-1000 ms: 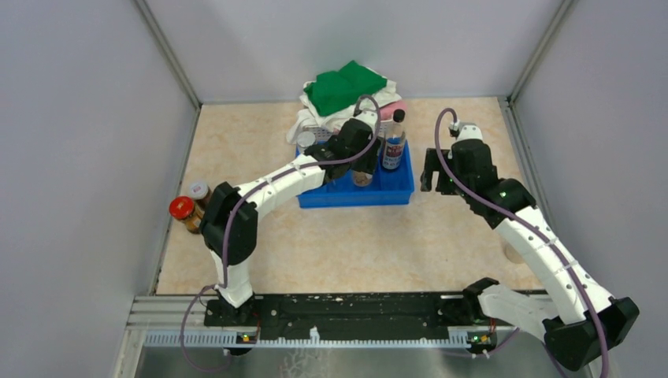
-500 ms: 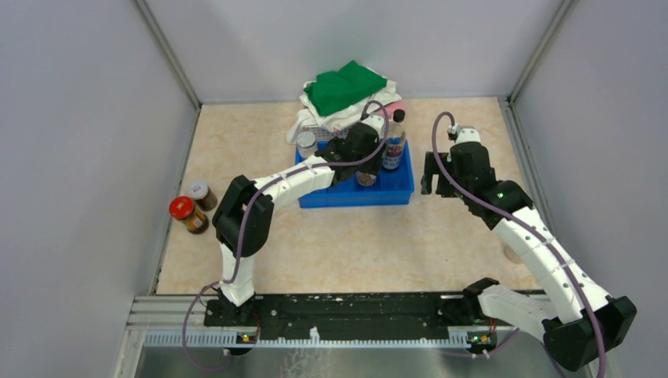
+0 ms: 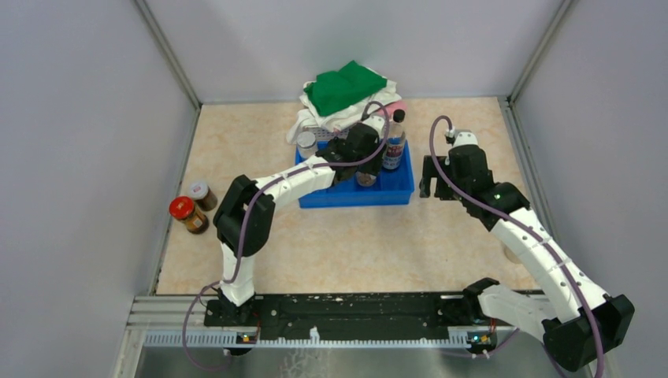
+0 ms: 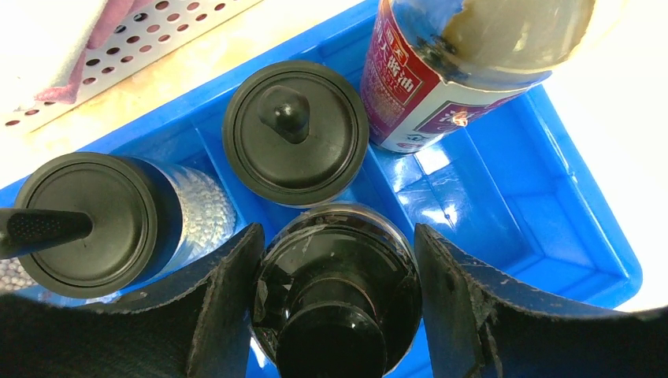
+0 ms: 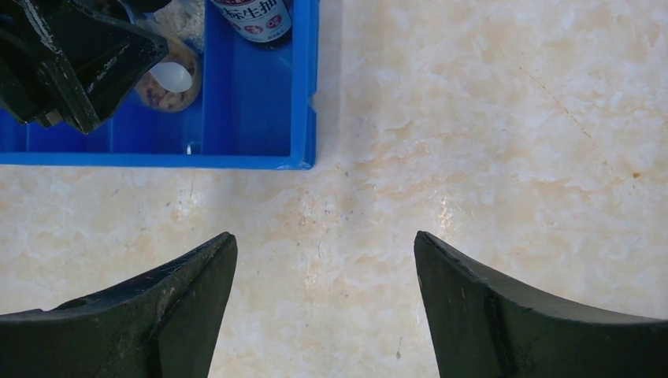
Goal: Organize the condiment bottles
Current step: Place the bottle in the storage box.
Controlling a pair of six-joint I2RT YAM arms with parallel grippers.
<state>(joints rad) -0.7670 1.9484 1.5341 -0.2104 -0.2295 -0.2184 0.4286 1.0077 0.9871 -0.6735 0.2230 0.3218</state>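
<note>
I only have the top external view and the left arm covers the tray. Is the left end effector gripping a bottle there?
Observer: Yes. The left wrist view shows the fingers of the left end effector against both sides of a dark jar with a black stopper.
Operator: What stands close to it?
Observer: In the blue tray, a black-lidded bottle, a grain-filled jar and the red-labelled bottle crowd it.
Operator: Right end effector?
Observer: The right wrist view shows the right end effector open, nothing between its fingers, over the tabletop beside the tray's corner.
</note>
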